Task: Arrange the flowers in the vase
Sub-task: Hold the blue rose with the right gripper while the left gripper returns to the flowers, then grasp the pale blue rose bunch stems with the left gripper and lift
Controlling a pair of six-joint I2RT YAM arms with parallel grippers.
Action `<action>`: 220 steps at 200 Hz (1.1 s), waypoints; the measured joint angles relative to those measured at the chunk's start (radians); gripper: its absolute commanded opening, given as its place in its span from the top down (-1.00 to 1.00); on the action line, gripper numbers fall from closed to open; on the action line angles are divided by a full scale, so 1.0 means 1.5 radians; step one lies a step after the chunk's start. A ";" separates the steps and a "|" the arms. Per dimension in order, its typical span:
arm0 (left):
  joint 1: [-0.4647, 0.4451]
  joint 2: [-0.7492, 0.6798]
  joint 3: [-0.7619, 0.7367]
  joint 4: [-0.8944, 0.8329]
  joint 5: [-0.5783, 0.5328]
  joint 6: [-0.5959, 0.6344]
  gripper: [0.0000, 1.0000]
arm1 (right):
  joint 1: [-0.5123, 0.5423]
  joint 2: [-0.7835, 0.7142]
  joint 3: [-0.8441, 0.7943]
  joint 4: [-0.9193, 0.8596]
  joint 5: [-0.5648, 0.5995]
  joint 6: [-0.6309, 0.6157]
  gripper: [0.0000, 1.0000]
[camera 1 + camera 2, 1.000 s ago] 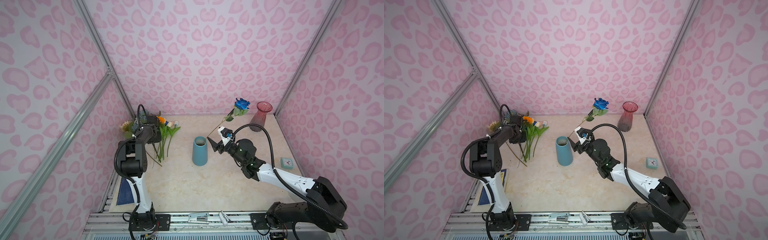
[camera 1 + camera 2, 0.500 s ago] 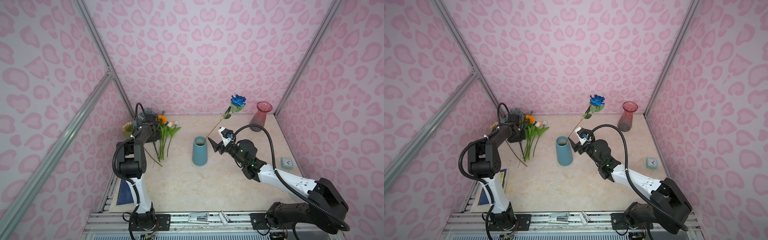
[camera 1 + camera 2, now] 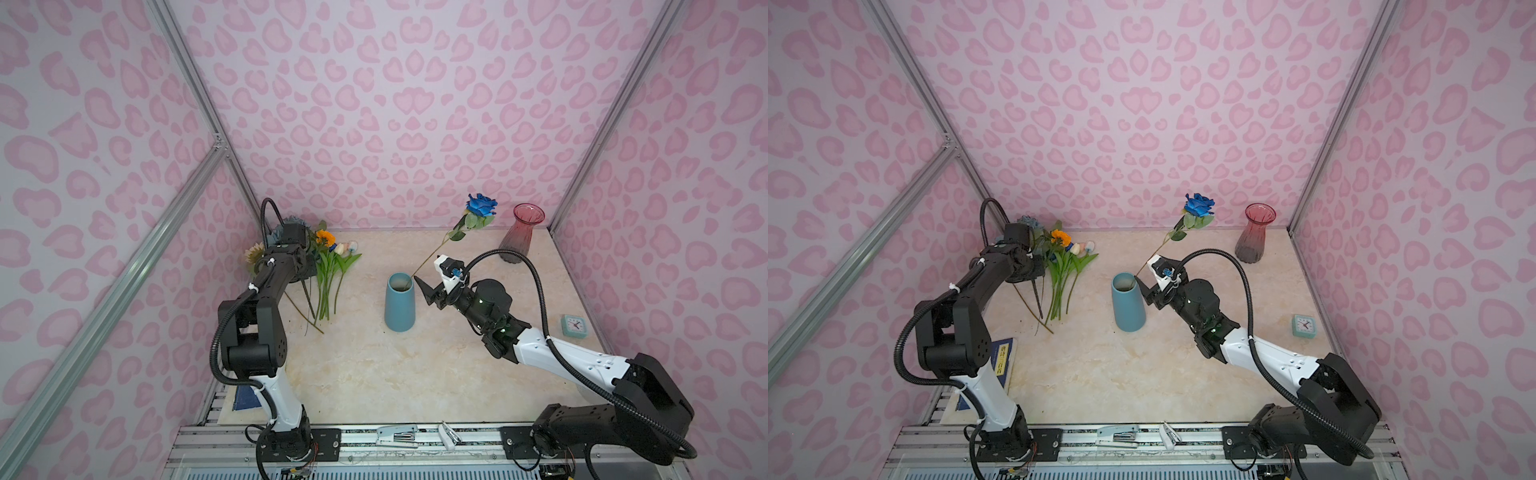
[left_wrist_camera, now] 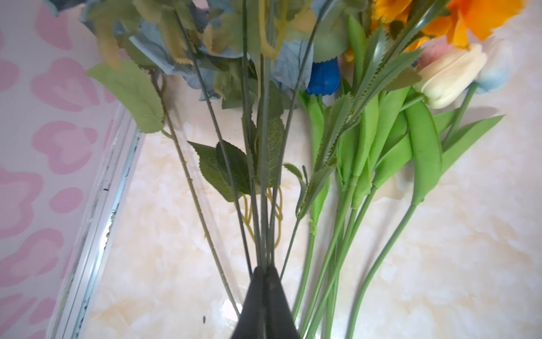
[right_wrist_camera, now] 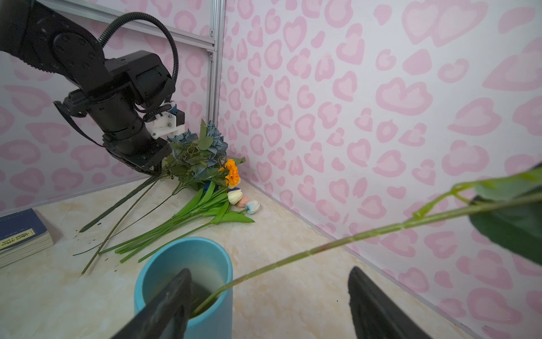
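A teal vase point(image 3: 399, 303) point(image 3: 1128, 303) stands mid-table. The bright blue rose point(image 3: 481, 205) point(image 3: 1199, 203) has its stem end inside the vase and leans out to the right. My right gripper point(image 3: 428, 292) point(image 5: 269, 271) is open at the vase rim; the rose stem point(image 5: 293, 256) runs untouched between its fingers. The other flowers point(image 3: 328, 266) lie at the back left: orange marigold point(image 5: 232, 173), tulips point(image 5: 243, 202), dusty-blue rose bunch point(image 5: 202, 141). My left gripper point(image 4: 265, 268) point(image 5: 155, 170) is shut on the bunch's thin dark stems.
A red glass vase point(image 3: 521, 232) stands at the back right corner and a small teal clock point(image 3: 574, 325) by the right wall. A blue book point(image 5: 20, 234) lies at the table's front left. A stapler point(image 3: 397, 434) sits on the front rail. Pink walls enclose three sides.
My left gripper has closed on the dusty-blue bunch's stems. The blue rose has swayed slightly in the vase. The right gripper has stayed open.
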 measured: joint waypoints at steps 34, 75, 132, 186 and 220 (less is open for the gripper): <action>-0.007 -0.081 -0.022 0.006 -0.023 -0.012 0.94 | 0.000 0.001 0.000 0.000 0.000 0.000 -0.65; -0.008 -0.086 -0.024 0.026 -0.029 -0.011 0.94 | 0.001 0.010 0.004 0.002 -0.001 0.000 -0.65; -0.010 -0.012 -0.050 0.061 -0.096 0.000 0.94 | 0.002 0.011 0.007 0.011 -0.003 0.000 -0.65; -0.020 -0.053 -0.105 0.117 -0.138 0.021 0.94 | 0.002 -0.003 0.002 0.011 0.003 -0.007 -0.65; -0.050 -0.135 -0.116 0.140 -0.158 0.031 0.94 | 0.002 0.000 -0.001 0.012 0.005 -0.010 -0.64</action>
